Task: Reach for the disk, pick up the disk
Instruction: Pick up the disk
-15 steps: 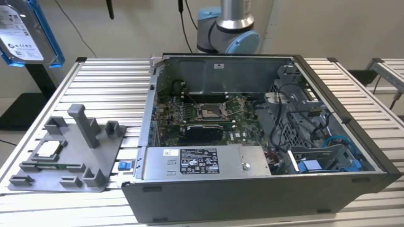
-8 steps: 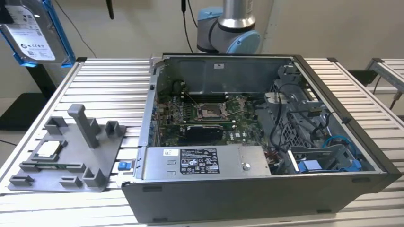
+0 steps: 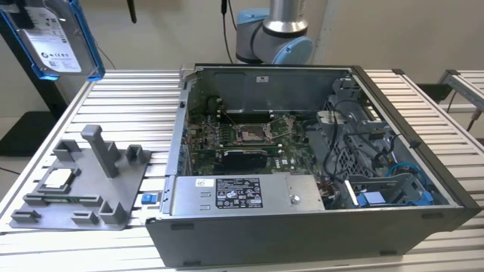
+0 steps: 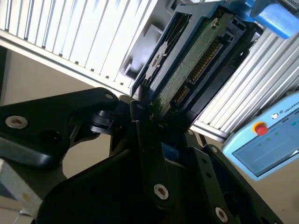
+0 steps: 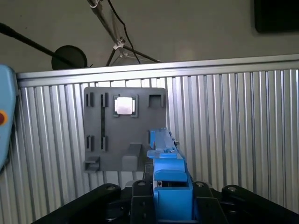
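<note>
The disk [image 3: 58, 43], silver-grey with a white label and bright blue rails, hangs in the air above the table's far corner at the exterior view's left. My gripper [image 3: 29, 13] grips its upper end there. In the second wrist view the black fingers [image 4: 140, 116] are shut on the disk [image 4: 187, 60], whose green circuit board and connector face the camera. In the first wrist view the disk [image 5: 166, 170] appears edge-on, a blue rail rising out of my gripper [image 5: 168, 200], high above the grey fixture.
An open computer case [image 3: 318, 153] fills the middle of the slatted aluminium table [image 3: 128, 102]. A grey fixture plate [image 3: 76, 187] with a small square chip [image 3: 59, 178] lies at the exterior view's left. A joint of the arm shows behind the case. A pale blue pendant [image 4: 266, 144] lies nearby.
</note>
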Tool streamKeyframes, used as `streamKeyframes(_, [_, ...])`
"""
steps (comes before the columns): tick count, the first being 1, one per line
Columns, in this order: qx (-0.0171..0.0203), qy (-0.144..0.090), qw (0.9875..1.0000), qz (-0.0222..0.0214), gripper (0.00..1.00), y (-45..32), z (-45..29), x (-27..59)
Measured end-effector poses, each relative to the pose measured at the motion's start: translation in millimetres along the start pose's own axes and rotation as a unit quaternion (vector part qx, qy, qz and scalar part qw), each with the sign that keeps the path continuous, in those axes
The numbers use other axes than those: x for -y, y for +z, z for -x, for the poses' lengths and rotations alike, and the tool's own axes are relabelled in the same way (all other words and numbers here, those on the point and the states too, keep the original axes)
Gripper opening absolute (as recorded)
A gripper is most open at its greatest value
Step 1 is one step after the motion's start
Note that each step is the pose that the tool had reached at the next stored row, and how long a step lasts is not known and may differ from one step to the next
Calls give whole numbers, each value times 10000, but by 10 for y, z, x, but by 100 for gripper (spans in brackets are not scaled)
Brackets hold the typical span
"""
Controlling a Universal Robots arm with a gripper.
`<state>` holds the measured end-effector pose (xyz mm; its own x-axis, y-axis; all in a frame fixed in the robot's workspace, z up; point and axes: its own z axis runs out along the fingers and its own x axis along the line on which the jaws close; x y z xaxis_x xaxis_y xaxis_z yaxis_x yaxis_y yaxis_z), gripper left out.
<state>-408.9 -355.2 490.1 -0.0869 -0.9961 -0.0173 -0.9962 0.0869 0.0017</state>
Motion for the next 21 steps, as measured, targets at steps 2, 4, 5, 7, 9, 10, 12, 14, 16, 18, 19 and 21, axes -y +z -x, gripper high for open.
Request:
streamKeyframes(2, [-1,0,10000,0,0,0,5,62])
streamKeyframes(4, [-3,2,10000,-1,0,0,11,128])
streamKeyframes(5, [-5,5,10000,-1,0,0,14,156])
streamKeyframes(7, [-9,12,10000,-1,0,0,19,217])
streamKeyframes(9, [-11,17,10000,-1,0,1,25,282])
streamKeyframes(10, [-11,20,10000,-1,0,1,28,315])
streamKeyframes(12, [-12,23,10000,-2,0,1,34,390])
streamKeyframes(14, [-12,24,10000,-1,0,1,41,472])
streamKeyframes(16, [-12,24,10000,-1,0,2,49,561])
streamKeyframes(18, [-12,26,10000,-2,0,2,61,696])
streamKeyframes(19, [-12,25,10000,-1,0,2,65,741])
streamKeyframes(21, [-12,27,10000,-2,0,3,77,878])
